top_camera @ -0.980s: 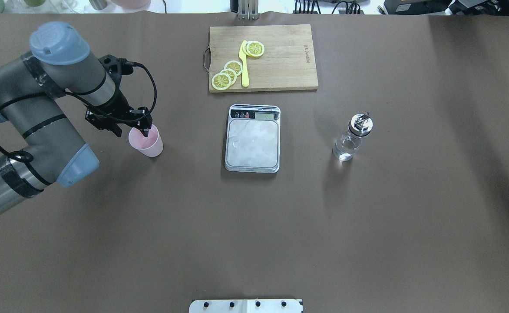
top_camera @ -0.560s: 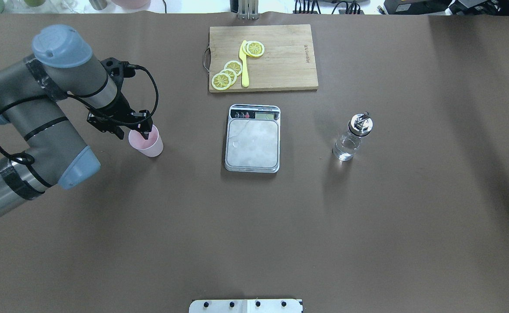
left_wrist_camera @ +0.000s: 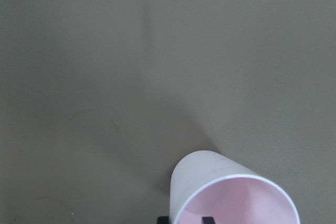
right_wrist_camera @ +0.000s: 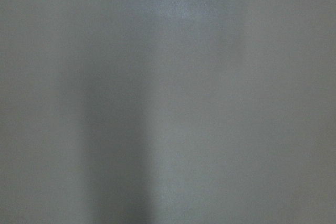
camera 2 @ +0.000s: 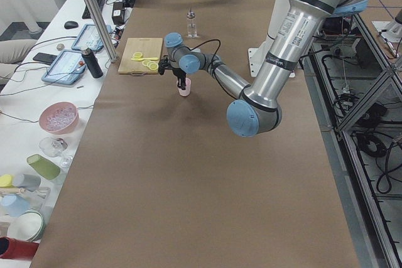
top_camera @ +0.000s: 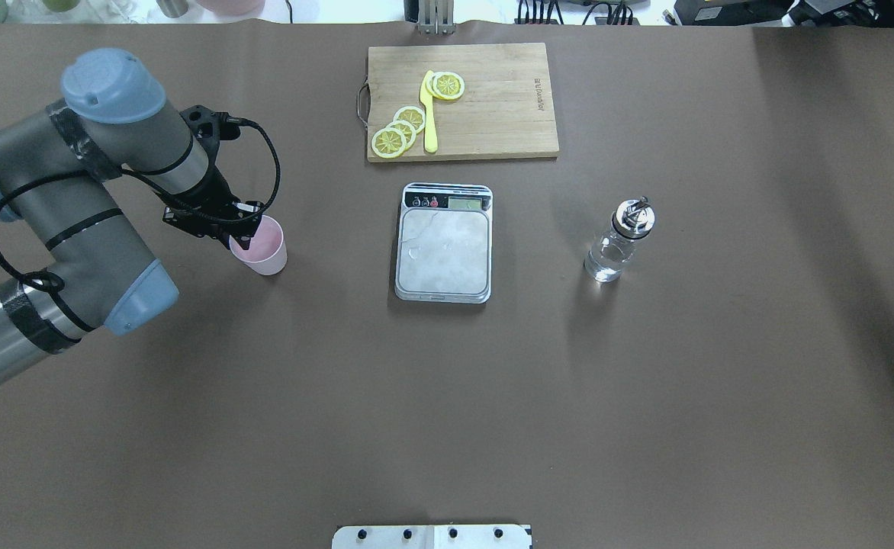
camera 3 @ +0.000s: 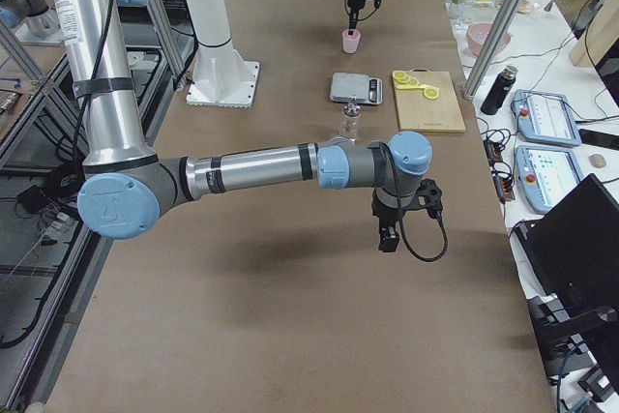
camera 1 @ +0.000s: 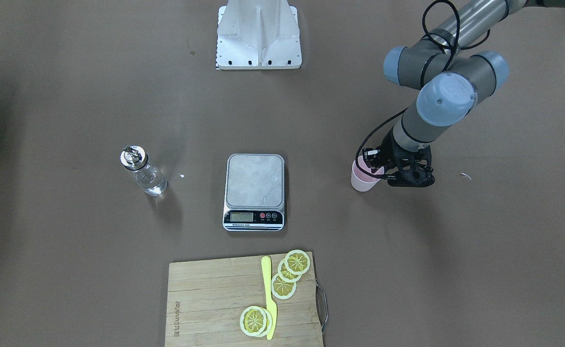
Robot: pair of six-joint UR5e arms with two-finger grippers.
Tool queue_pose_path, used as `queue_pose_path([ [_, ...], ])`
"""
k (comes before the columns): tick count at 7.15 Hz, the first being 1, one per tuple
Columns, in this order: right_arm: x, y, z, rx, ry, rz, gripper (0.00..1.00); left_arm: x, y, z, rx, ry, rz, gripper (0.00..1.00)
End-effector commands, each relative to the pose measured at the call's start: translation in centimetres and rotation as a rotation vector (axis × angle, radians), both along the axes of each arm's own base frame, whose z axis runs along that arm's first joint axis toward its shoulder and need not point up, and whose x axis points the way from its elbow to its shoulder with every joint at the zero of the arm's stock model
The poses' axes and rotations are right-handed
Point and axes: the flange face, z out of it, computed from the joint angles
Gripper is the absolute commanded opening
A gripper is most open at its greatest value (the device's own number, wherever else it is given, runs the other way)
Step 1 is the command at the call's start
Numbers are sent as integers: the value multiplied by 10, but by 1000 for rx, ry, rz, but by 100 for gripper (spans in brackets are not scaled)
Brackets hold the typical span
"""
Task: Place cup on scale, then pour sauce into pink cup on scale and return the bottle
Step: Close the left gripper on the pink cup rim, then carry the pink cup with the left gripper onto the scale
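Note:
The pale pink cup (top_camera: 262, 250) stands on the brown table, left of the scale (top_camera: 444, 252). My left gripper (top_camera: 242, 240) sits on the cup's near rim, one finger inside and one outside, closing on the wall. In the left wrist view the cup (left_wrist_camera: 231, 198) fills the bottom right, with fingertips (left_wrist_camera: 207, 219) at the edge. The scale platform is bare. The glass bottle (top_camera: 615, 244) with clear sauce stands to the right of the scale. My right gripper (camera 3: 387, 237) hangs over bare table in the exterior right view only; I cannot tell whether it is open or shut.
A wooden cutting board (top_camera: 493, 99) with lemon slices (top_camera: 405, 126) and a yellow knife (top_camera: 429, 114) lies beyond the scale. The robot base plate (camera 1: 258, 33) is at the near edge. Brown table lies between the cup and the scale.
My left gripper has come lower onto the cup's rim and its fingers have drawn together. The cup's rim has shifted slightly right. The bottle and the scale have not moved.

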Motion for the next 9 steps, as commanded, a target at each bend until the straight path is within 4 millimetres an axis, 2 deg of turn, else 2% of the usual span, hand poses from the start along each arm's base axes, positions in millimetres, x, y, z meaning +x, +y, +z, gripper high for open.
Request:
queue_pose_path([
  [1, 0, 0, -1, 1, 1, 0, 100, -1, 0, 0, -1, 0, -2, 18],
  [3, 0, 0, 0, 0, 1, 0, 100, -4, -1, -6, 2, 5, -12, 0],
  [5, 0, 0, 0, 0, 1, 0, 100, -11, -4, -18, -4, 20, -39, 0],
  [7, 0, -1, -2, 3, -1, 0, 100, -2, -15, -88, -77, 64, -136, 0],
  [9, 0, 0, -1, 1, -2, 0, 100, 10, -20, -144, -158, 78, -204, 0],
])
